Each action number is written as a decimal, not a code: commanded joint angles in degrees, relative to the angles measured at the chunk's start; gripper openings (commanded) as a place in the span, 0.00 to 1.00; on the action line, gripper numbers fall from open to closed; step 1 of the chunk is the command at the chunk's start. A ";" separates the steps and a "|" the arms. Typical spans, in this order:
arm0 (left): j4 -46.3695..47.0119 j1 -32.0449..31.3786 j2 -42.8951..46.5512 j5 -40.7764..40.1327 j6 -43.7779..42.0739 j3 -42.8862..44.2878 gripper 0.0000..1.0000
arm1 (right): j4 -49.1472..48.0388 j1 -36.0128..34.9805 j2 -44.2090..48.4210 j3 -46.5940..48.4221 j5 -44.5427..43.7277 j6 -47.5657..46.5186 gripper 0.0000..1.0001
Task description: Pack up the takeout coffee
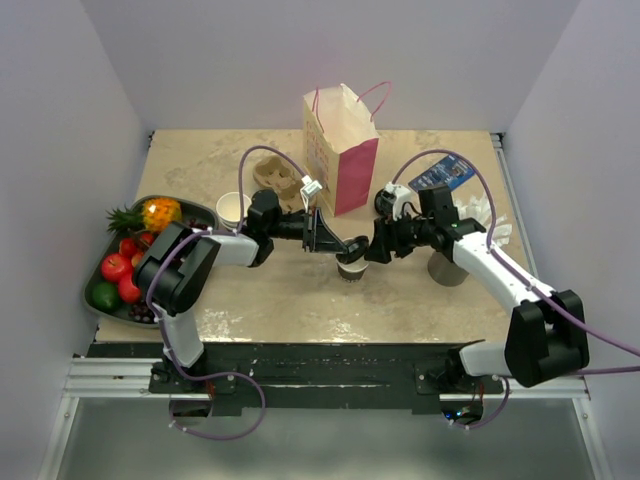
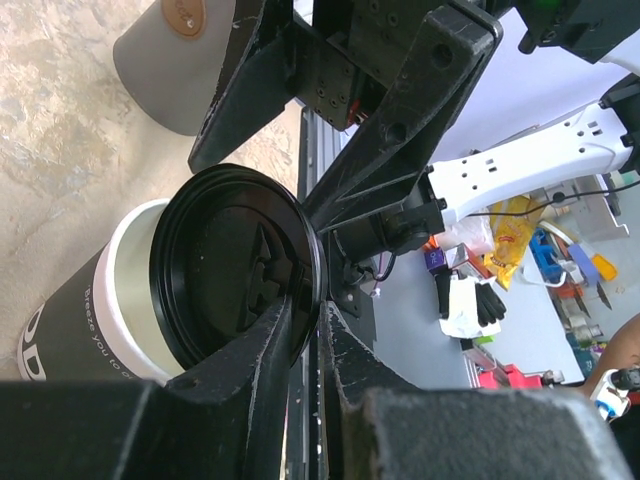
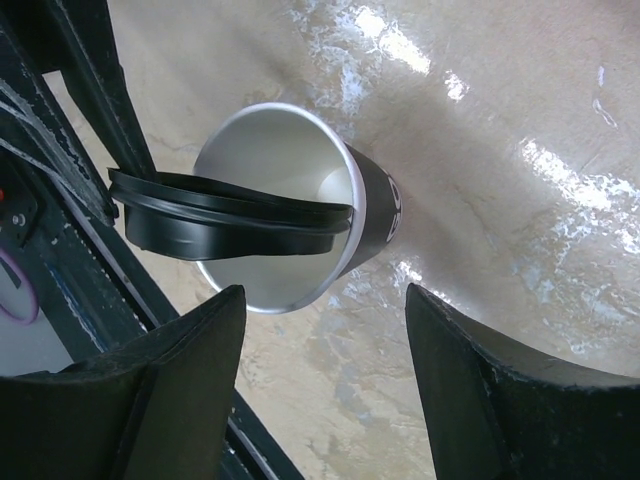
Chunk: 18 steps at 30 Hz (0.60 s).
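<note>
The coffee cup (image 1: 352, 270), dark-banded with a white rim, stands open at the table's middle. It also shows in the left wrist view (image 2: 90, 320) and the right wrist view (image 3: 375, 205). My left gripper (image 1: 345, 248) (image 2: 320, 310) is shut on the edge of the round black lid (image 2: 235, 265) and holds it tilted over the cup's mouth. The lid (image 3: 230, 215) rests partly across the rim and is not seated. My right gripper (image 1: 375, 245) (image 3: 325, 295) is open and empty, just right of the cup and above it.
A pink-and-white paper bag (image 1: 342, 148) stands behind the cup, with a cardboard cup carrier (image 1: 278, 180) and a white cup (image 1: 233, 208) to its left. A fruit tray (image 1: 130, 265) lies at the left edge. A grey cup (image 1: 447, 268), napkins (image 1: 480, 215) and a blue packet (image 1: 440, 178) sit right.
</note>
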State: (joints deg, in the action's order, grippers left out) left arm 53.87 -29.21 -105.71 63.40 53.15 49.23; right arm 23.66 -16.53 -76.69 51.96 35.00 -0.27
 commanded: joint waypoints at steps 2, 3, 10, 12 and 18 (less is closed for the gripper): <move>0.63 0.91 2.26 -1.43 -1.47 0.51 0.21 | -2.57 -0.78 -1.01 -0.55 -2.04 1.59 0.68; 0.63 1.00 2.35 -1.61 -1.55 0.60 0.22 | -2.39 -0.87 -1.10 -0.46 -2.65 1.50 0.68; 0.10 1.88 2.53 -2.22 -1.64 0.69 0.24 | -2.39 -1.04 -1.36 -1.16 -3.89 1.33 0.67; 0.10 2.14 2.61 -2.40 -1.73 0.51 0.26 | -2.48 -1.13 -1.45 -1.34 -3.89 1.33 0.67; -1.74 2.58 2.97 -3.19 -3.22 0.34 0.31 | -2.65 -1.22 -1.54 -1.43 -3.98 1.33 0.67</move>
State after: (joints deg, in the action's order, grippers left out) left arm 52.18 -27.33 -105.41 61.30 52.71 49.23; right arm 22.68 -17.26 -78.37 50.94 32.01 0.49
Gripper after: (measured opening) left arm 0.290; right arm 0.669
